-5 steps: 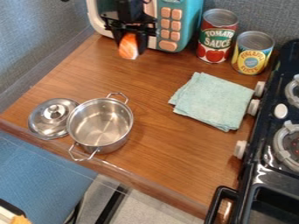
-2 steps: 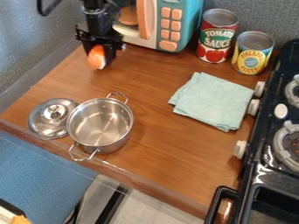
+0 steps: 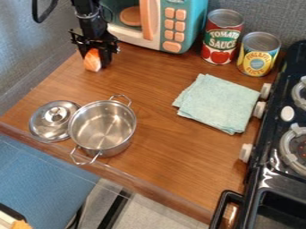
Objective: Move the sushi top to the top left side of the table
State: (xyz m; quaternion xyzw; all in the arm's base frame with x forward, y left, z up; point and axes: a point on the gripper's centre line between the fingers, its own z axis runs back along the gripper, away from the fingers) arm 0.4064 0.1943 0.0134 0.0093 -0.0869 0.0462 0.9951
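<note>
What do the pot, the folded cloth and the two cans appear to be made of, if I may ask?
Pot: polished metal, probably stainless steel, given its mirror-like reflections. Cloth: matte woven fabric, perhaps cotton, with soft creases. Tall can and short can: seemingly metal, with shiny grey rims and printed labels.

Counter (image 3: 170, 165) brightly and evenly lit — a pale sheen is picked up along its front edge. Small white glints are thrown back by the lid (image 3: 44, 125) and the black stove (image 3: 266, 176). The inside of the pot (image 3: 101, 125) is streaked with reflections — a thin, soft shadow is cast along the lower edge of the cloth (image 3: 218, 103).
</note>
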